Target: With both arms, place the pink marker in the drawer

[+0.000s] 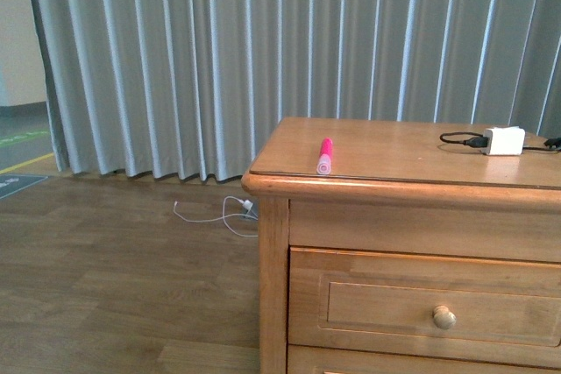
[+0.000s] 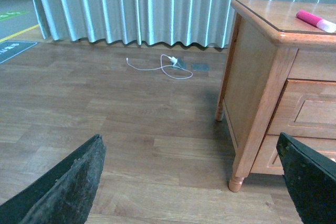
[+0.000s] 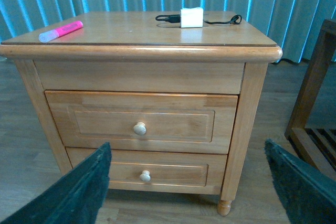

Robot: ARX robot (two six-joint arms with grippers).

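The pink marker (image 1: pixel 325 156) lies flat on top of the wooden dresser (image 1: pixel 273 243), close to its front left corner, with the paler cap end pointing at the front edge and the pink body running back towards the curtain (image 1: pixel 219 50). It touches nothing but the dresser top. Well apart from it, at the back right of the same top, sits a white charger block (image 1: pixel 504 140) with a black cable (image 1: pixel 458 138) looping out of it. The drawer (image 1: pixel 377 299) below is fully closed, its round knob (image 1: pixel 444 317) facing forward, and the right wrist view shows the shallower lower drawer (image 3: pixel 168 174) shut too. The left end effector (image 2: pixel 189 142) hangs low over the wooden floor (image 2: pixel 131 124) beside the dresser's left flank, its two dark fingers (image 2: pixel 68 187) spread wide apart and holding nothing. The right end effector (image 3: pixel 187 148) faces the dresser front, level with the drawers, its fingers (image 3: pixel 79 192) likewise wide apart and empty. A white cord (image 2: pixel 163 65) lies tangled on the floor by the curtain hem
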